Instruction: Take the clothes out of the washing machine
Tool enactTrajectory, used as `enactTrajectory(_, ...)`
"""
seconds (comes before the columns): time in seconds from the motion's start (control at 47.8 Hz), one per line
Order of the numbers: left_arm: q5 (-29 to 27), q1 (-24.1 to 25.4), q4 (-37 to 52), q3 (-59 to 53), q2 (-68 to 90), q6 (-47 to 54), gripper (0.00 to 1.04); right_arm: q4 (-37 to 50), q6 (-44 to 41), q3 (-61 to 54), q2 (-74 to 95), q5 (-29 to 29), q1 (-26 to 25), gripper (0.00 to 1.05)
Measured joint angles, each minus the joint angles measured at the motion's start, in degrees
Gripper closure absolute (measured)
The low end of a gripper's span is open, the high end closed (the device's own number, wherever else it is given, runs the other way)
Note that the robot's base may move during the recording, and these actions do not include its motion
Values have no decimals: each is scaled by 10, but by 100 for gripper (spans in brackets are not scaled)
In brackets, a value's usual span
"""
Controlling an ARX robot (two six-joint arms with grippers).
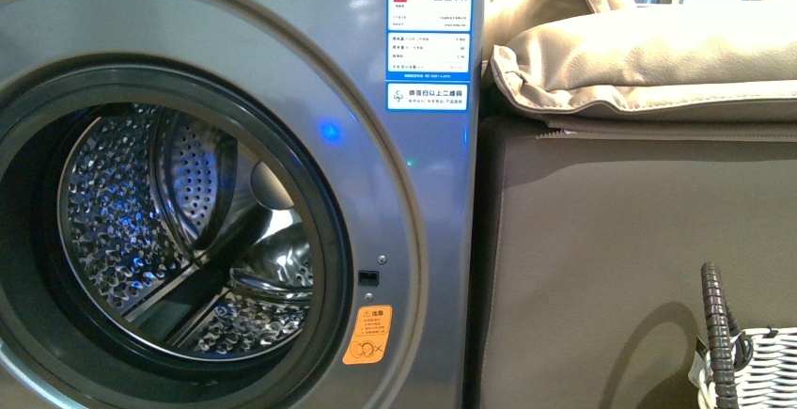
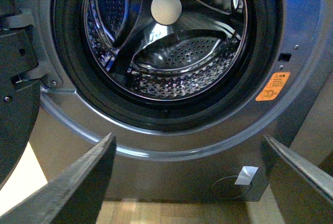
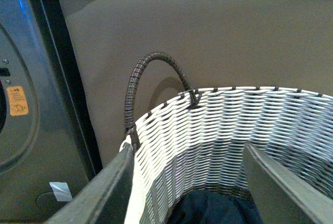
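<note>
- Wood-look floor shows below the washer; a brown sofa stands touching or just beside the washer's right side, with beige cushions on top.
- Washer mouth is open; the door hangs swung out at the mouth's left edge. The drum looks bare in both views that see into it: only perforated steel and paddles, no fabric visible.
- Clothes: a dark navy bundle lies low inside the basket, which sits in front of the sofa, right of the washer.
- Left gripper: jaws apart, nothing between them, aimed at the washer front below the mouth.
- Right gripper: jaws apart, over the basket, above the clothes; I see no contact with the fabric.
- Judgement: collecting looks close to finished, unless something lies hidden behind a drum paddle or low at the near lip.
- Risk: a right finger could catch the handle or the woven rim on lifting and tip the basket, as both are close.
- Risk: fabric might snag on a jaw and be dragged out if the gripper sits lower than it looks.
- Risk: the left arm, if it swings sideways, could knock the door, which stands right beside it.
- Orange sticker and blue-white labels mark the washer's front; neither obstructs.
</note>
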Motion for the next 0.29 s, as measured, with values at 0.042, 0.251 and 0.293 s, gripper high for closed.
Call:
enactTrajectory(0.042, 0, 0, 0, 0, 0, 0, 9, 0, 0, 0, 0, 0, 0, 33)
enactTrajectory(0.251, 0, 0, 0, 0, 0, 1, 7, 0, 0, 0, 0, 0, 0, 7)
enactTrajectory(0.293, 0, 0, 0, 0, 0, 1, 7, 0, 0, 0, 0, 0, 0, 8)
